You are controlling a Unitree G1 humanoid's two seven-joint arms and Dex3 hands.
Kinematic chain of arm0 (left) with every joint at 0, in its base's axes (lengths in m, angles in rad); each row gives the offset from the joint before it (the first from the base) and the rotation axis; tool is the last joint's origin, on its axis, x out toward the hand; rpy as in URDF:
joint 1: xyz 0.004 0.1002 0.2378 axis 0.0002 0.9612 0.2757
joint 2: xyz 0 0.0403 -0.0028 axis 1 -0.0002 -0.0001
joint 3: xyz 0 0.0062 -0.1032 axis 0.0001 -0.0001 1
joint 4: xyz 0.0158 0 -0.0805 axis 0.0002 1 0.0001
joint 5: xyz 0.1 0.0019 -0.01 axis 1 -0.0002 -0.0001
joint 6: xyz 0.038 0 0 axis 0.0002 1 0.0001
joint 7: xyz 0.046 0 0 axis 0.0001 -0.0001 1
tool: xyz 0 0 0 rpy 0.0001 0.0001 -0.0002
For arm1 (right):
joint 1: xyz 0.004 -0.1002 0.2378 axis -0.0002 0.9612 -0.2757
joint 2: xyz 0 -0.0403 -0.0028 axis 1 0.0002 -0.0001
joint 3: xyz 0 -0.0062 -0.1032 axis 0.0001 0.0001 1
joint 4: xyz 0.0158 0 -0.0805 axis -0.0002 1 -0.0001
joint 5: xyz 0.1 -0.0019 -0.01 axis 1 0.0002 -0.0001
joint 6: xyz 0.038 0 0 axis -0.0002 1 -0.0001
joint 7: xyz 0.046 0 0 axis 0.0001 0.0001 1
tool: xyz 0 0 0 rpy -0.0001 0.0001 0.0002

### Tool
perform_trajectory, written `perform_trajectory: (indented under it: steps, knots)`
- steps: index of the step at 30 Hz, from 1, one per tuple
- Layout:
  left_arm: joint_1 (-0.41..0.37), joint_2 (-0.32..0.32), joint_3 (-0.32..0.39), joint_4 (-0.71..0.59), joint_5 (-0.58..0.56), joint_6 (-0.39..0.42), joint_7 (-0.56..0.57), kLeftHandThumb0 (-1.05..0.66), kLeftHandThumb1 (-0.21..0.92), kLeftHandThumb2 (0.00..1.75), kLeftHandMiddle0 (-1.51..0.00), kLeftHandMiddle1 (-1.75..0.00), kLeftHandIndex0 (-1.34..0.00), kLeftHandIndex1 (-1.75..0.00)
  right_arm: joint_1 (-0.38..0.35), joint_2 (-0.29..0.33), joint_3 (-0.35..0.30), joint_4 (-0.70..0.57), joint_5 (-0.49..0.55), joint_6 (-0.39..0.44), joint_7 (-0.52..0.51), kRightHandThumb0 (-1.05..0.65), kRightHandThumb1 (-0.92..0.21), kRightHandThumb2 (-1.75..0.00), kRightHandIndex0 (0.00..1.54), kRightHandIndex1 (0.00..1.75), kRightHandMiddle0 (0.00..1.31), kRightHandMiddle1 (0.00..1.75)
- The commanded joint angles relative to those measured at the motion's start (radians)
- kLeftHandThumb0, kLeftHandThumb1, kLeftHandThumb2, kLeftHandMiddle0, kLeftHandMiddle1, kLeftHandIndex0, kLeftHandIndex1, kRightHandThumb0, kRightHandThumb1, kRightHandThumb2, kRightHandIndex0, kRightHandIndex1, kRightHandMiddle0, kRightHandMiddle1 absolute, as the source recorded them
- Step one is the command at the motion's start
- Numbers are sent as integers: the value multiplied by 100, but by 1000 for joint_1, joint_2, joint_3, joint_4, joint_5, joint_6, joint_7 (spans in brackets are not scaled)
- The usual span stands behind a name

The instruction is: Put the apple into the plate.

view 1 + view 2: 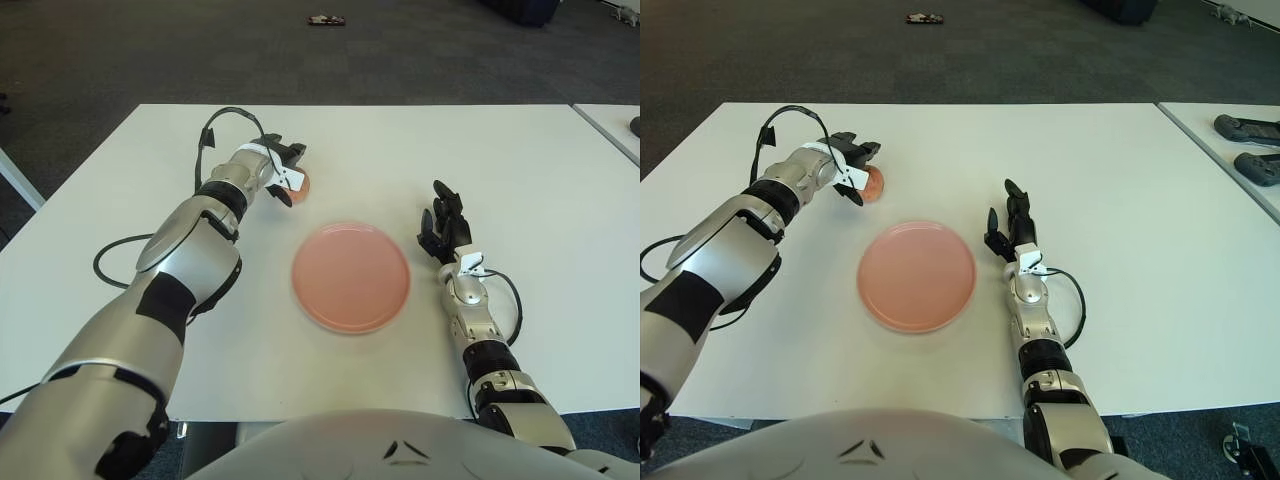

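Observation:
A pink plate (351, 276) lies flat on the white table (520, 160) in front of me. A reddish-orange apple (873, 183) sits on the table just beyond the plate's upper left. My left hand (287, 172) is stretched out to the apple, its fingers open beside it; most of the apple is hidden by the fingers in the left eye view. The apple is not lifted. My right hand (443, 225) shows to the right of the plate, fingers relaxed and holding nothing.
A black cable (115, 262) loops by my left arm on the table. A second table at the far right carries dark controllers (1247, 128). A small dark object (326, 19) lies on the grey floor beyond the table.

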Motion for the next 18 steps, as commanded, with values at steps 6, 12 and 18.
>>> perform_trajectory:
  steps: [6, 12, 18]
  knots:
    - [16, -14, -9, 10, 5, 18, 25, -105, 86, 7, 0, 0, 0, 0, 24, 2, -14, 71, 12, 36, -2, -62, -92, -79, 20, 11, 0, 48]
    - [20, -17, -9, 13, 3, 26, 25, -105, 86, 7, 0, 0, 0, 0, 20, 3, -20, 84, 14, 21, -4, -61, -92, -79, 20, 11, 0, 48]
    - [22, -22, -18, 17, 10, 41, 17, -105, 87, 7, 0, 0, 0, 0, 16, 4, -24, 94, 11, 12, -7, -62, -92, -79, 20, 11, 0, 48]
